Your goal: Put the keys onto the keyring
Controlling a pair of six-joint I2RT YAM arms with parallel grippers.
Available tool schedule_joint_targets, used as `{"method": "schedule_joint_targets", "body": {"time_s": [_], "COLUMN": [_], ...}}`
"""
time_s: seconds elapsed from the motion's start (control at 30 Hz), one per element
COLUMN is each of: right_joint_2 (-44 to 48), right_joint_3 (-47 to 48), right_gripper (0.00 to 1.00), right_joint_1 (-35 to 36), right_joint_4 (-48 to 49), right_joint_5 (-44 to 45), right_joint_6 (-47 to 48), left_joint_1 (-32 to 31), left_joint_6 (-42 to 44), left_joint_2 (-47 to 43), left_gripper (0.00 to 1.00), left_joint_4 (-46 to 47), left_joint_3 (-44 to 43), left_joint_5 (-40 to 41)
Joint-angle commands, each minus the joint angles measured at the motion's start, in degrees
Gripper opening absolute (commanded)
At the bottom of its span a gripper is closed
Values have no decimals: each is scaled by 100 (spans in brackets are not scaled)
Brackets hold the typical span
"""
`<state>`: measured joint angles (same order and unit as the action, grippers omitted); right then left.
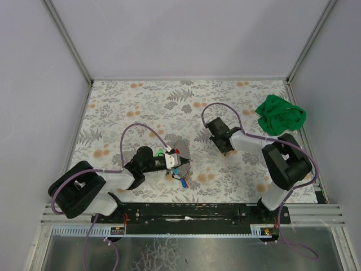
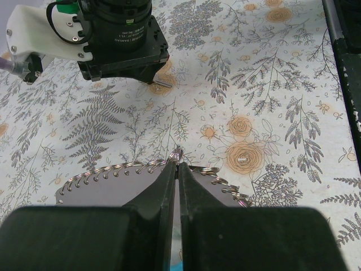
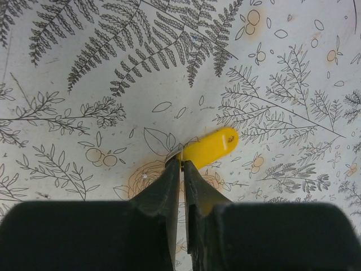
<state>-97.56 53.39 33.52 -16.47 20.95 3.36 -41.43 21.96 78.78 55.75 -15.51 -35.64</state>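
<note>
Right wrist view: right gripper point(image 3: 181, 164) pinched shut on yellow key point(image 3: 211, 147), head pointing away up-right; left gripper point(image 2: 177, 166) and keyring out of view.

One yellow key point(image 3: 211, 147), one green cloth point(image 1: 280, 114) and one grey pouch point(image 2: 107, 186) with stitched edge.

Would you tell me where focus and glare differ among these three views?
Left wrist: the near fingers are dark and soft, the tablecloth crisp, the keyring glinting. Right wrist: likewise soft fingers, a small highlight on the yellow key. Top external: even light, faint shadows.
</note>
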Motion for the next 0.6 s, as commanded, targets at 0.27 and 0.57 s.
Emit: {"method": "schedule_joint_targets", "body": {"time_s": [0.27, 0.57], "right_joint_2": [92, -101], "right_joint_3": [611, 1031], "right_gripper": [2, 2], "right_joint_1": [-64, -49], "right_joint_4": [-813, -1292], "right_joint_5": [-1119, -1960], "right_joint_6": [-468, -818], "left_joint_1": [-19, -16], "left_joint_6": [7, -3], "left_joint_2": [-112, -110], "left_gripper": [0, 0], "left_joint_4": [265, 258], "left_joint_3": [-75, -75], "left_joint_5": [-84, -104]}}
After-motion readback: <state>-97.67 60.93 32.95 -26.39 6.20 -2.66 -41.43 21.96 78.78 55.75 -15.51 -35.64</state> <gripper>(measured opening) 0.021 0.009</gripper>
